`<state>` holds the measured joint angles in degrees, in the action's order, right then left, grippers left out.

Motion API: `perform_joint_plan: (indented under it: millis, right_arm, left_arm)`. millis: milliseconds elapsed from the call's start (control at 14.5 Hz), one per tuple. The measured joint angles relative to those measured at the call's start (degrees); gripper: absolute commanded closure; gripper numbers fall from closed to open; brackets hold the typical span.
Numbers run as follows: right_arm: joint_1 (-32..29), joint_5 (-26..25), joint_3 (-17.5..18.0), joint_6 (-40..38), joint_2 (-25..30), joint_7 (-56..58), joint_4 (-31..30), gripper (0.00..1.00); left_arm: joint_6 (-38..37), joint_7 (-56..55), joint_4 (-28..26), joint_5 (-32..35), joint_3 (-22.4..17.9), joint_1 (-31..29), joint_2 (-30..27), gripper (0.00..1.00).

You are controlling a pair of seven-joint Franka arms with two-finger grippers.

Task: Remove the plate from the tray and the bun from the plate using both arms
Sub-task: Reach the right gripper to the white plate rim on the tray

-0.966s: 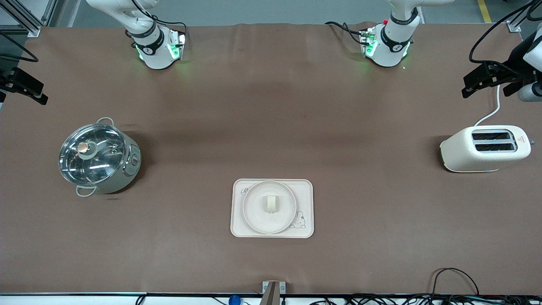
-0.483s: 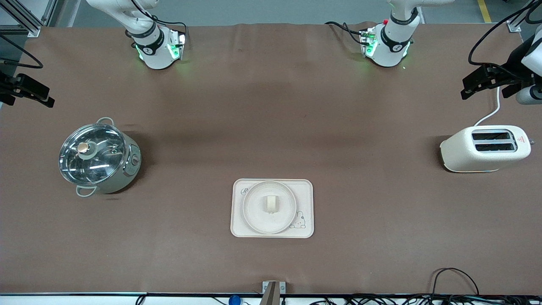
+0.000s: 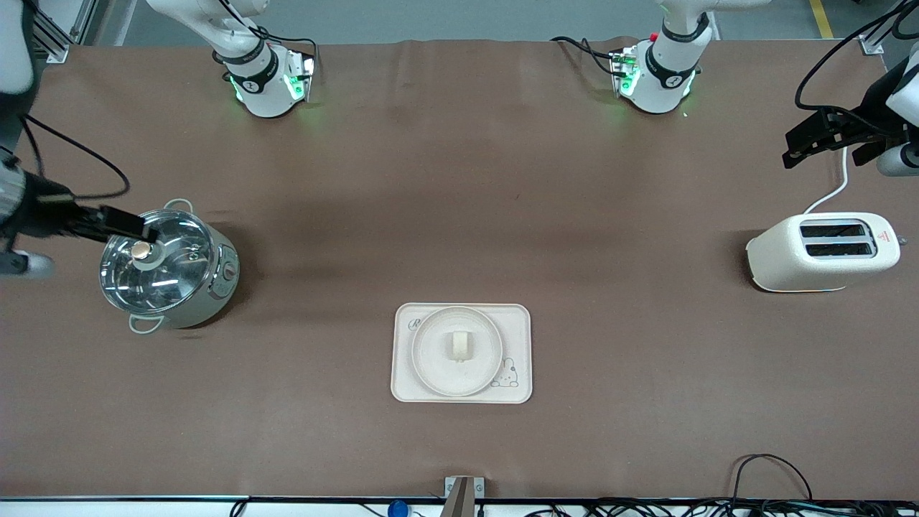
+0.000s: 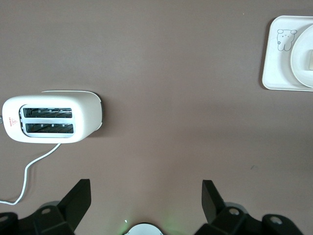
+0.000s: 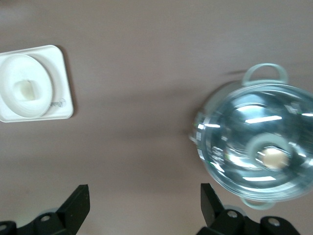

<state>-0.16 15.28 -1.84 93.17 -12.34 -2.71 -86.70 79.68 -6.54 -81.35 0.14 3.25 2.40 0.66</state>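
The cream tray (image 3: pixel 518 322) lies on the table near the front camera, midway between the two arms' ends. The round plate (image 3: pixel 431 362) rests on it, and the small pale bun (image 3: pixel 459 345) sits in the plate's middle. My right gripper (image 3: pixel 146 230) is open and empty, up over the steel pot. My left gripper (image 3: pixel 792 148) is open and empty, up over the table at the left arm's end, by the toaster. The left wrist view shows the tray (image 4: pixel 275 71), plate (image 4: pixel 299 46) and bun (image 4: pixel 309 58). The right wrist view shows the tray (image 5: pixel 61 95), plate (image 5: pixel 12 73) and bun (image 5: pixel 27 89).
A glass-lidded steel pot (image 3: pixel 166 267) stands toward the right arm's end, also in the right wrist view (image 5: pixel 254 152). A cream toaster (image 3: pixel 822 251) with a white cord stands toward the left arm's end, also in the left wrist view (image 4: pixel 51 115). Brown table all around the tray.
My right gripper has swung in from the table's edge to over the pot's lid. My left gripper has hardly moved. Tray, plate and bun have not moved.
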Motion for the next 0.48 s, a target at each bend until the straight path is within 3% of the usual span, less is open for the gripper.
perform_joint_plan:
  millis: [276, 483]
  right_arm:
    - [4.12, 12.9, 0.43, 11.25, -9.21, -1.2, -2.04, 0.0]
    - [9.67, 15.68, 0.63, 21.0, -15.55, -3.26, -2.14, 0.05]
  left_arm:
    - [0.01, 0.0, -0.02, 0.0, -0.06, -0.31, 0.13, 0.0]
    - [0.06, 0.71, -0.06, 0.0, -0.05, -0.44, 0.66, 0.0]
